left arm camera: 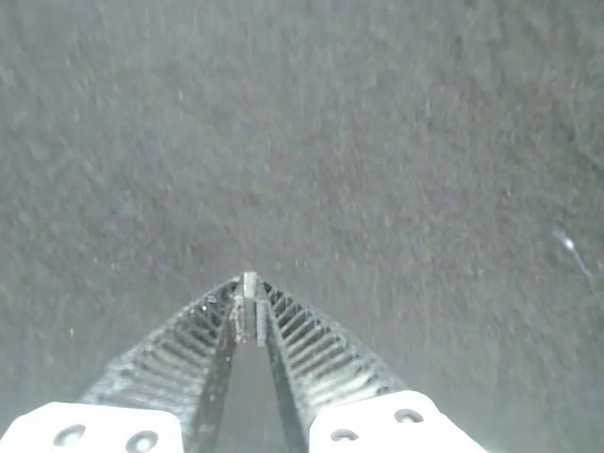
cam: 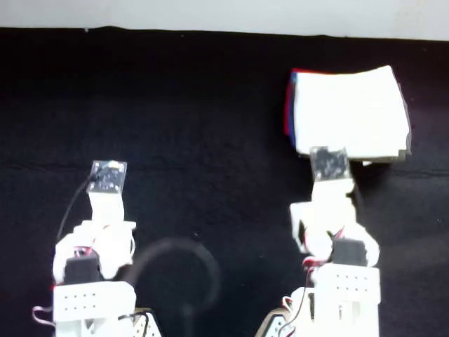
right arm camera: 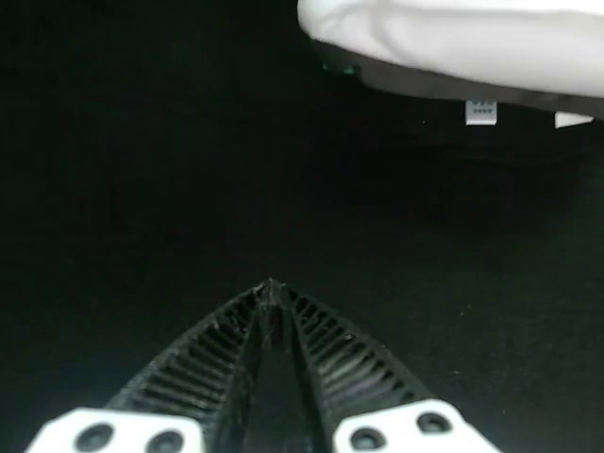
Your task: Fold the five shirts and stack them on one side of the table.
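Lying near the table's (cam: 175,105) far edge is the shirt stack (cam: 349,112).

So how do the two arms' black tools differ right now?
The black ribbed left tool faces bare black table cover; the matching right tool faces the stack of folded shirts, white on top. The right tool sits close to that stack; the left tool is well apart from it. Both are shut, holding nothing.
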You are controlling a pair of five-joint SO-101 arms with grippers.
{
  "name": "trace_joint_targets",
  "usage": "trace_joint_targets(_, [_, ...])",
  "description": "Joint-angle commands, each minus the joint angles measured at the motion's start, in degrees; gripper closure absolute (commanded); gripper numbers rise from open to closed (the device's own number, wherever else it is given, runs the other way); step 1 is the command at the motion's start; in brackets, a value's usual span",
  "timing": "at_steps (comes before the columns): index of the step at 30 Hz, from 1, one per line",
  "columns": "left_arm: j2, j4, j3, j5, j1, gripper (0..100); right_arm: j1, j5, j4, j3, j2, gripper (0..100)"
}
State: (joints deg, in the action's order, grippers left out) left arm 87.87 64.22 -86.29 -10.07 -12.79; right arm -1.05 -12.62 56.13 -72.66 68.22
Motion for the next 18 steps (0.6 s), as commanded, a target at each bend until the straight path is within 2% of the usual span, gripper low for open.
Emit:
trace_joint_targets(1, [13.1, -0.4, -5.1, -0.5, 0.5, 99, 0.3, 0.4, -1.9, -7.1, 5.9, 99.0])
trace_joint_targets(3, [17.8, -0.4, -7.2, -0.5, 0.3, 99, 0.4, 0.4, -1.2, -10.2, 9.8, 99.0])
trace_joint_targets(5, [16.4, -0.4, -7.5, -0.5, 0.6, 99, 0.5, 1.0, 0.2, -13.1, 14.0, 99.0])
trace_joint_targets(10, [14.5, 1.7, -8.2, -0.4, 0.6, 99, 0.5, 12.4, 2.9, -21.0, 26.7, 99.0])
trace_joint_targets(12, [14.5, 3.2, -8.9, -0.3, 0.7, 99, 0.4, 14.9, 2.9, -25.0, 32.2, 99.0])
trace_joint_targets(15, [14.5, 3.7, -9.5, -0.2, 0.7, 99, 0.2, 15.0, 2.9, -30.3, 37.6, 99.0])
trace_joint_targets(18, [14.5, 3.7, -9.2, -0.2, 0.7, 99, 0.2, 15.3, 2.9, -30.8, 35.6, 98.9])
